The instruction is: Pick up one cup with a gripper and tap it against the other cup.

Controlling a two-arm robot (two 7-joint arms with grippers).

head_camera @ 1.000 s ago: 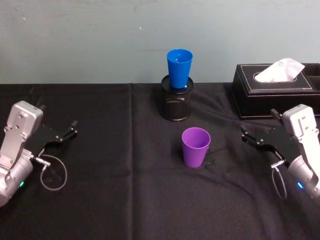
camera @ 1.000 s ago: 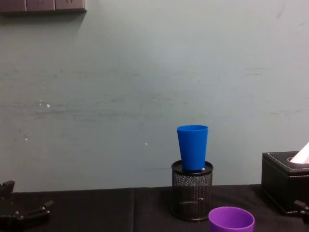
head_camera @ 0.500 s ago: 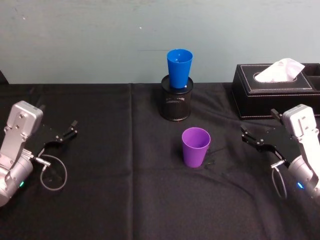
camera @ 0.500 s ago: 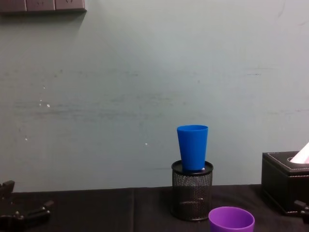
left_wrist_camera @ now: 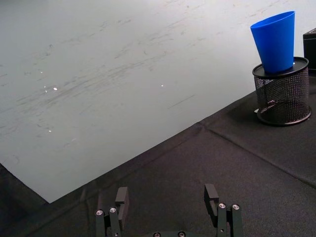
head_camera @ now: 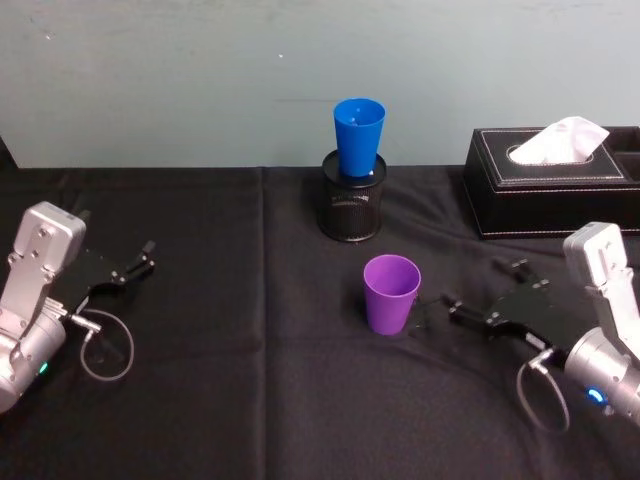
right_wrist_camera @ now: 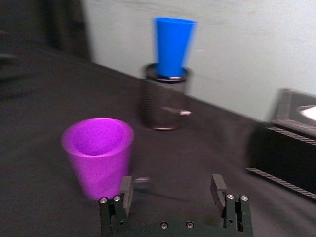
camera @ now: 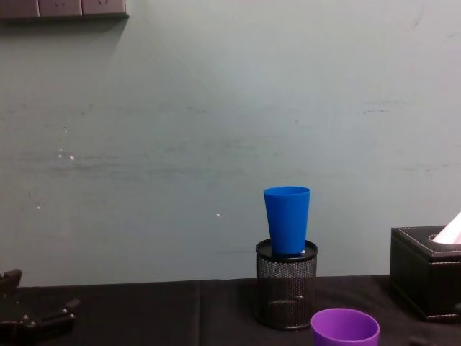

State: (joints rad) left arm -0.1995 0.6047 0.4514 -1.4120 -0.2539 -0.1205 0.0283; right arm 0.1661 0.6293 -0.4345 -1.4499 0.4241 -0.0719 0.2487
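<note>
Now, from the head, the purple cup (head_camera: pixel 391 293) stands upright near the middle of the desk (head_camera: pixel 250 400). The right gripper (head_camera: pixel 481 283) lies low just to its right, fingers spread, one tip near the cup's base but apart from it. Half a second ago that gripper sat farther back toward the desk's right edge, near the tissue box (head_camera: pixel 550 190); both cups stand where they were. The blue cup (head_camera: pixel 358 135) sits upright on a black mesh pen holder (head_camera: pixel 350 210) at the middle of the far edge. The left gripper (head_camera: pixel 135 262) rests near the left edge, fingers spread, unmoved.

From the left wrist, its two flat black fingers stand apart over the black-covered desk, the blue cup well off.

From the right wrist, the purple cup, smooth plastic tapering from a wide rim, stands ahead of one spread finger, not between the two.

From the chest, the purple rim shows in front of the pen holder, with the taller, narrower blue cup above it.
</note>
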